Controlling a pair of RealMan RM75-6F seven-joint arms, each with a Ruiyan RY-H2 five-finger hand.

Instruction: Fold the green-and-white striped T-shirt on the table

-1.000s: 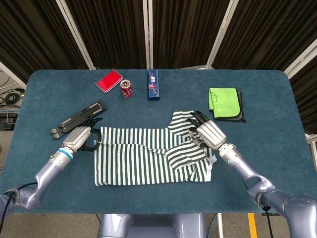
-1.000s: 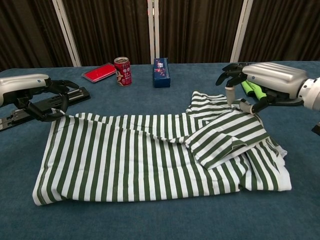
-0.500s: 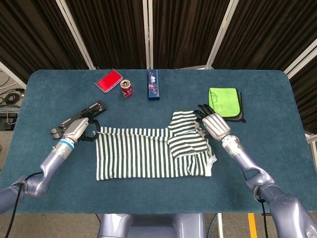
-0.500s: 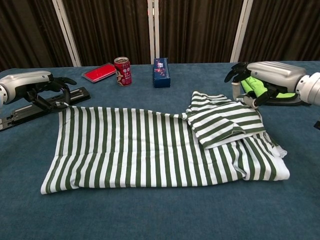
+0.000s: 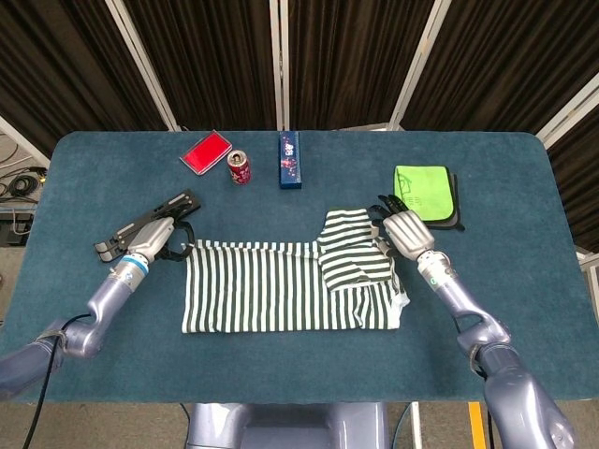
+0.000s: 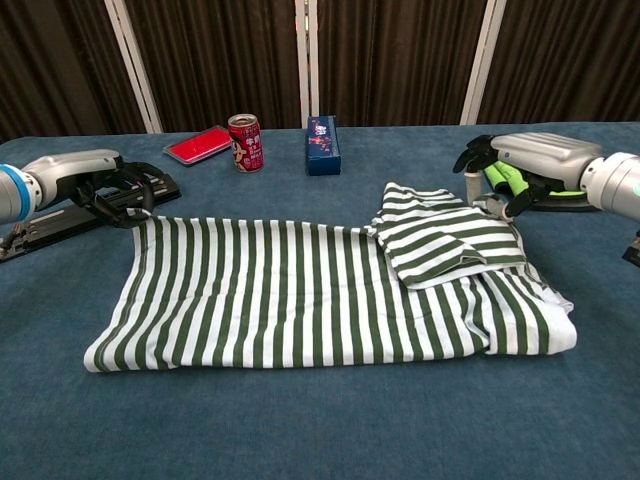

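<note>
The green-and-white striped T-shirt (image 5: 281,290) (image 6: 300,290) lies flat across the middle of the table, with a sleeve (image 6: 445,245) folded over its right part. My left hand (image 5: 153,240) (image 6: 95,180) is at the shirt's far left corner, its fingers curled in and pinching the cloth. My right hand (image 5: 405,233) (image 6: 525,160) is at the far right edge and grips the cloth beside the folded sleeve, the hand held nearly level. Both hands hang low over the table.
A black folding stand (image 5: 126,229) lies right behind my left hand. A green cloth (image 5: 421,190) on a dark pad sits just behind my right hand. Along the far edge are a red case (image 5: 206,152), a soda can (image 5: 240,166) and a blue box (image 5: 290,160).
Both hands have drawn the far edge of the shirt away from me. The shirt has slid back and stretched out flatter, and the sleeve now lies smoother.
</note>
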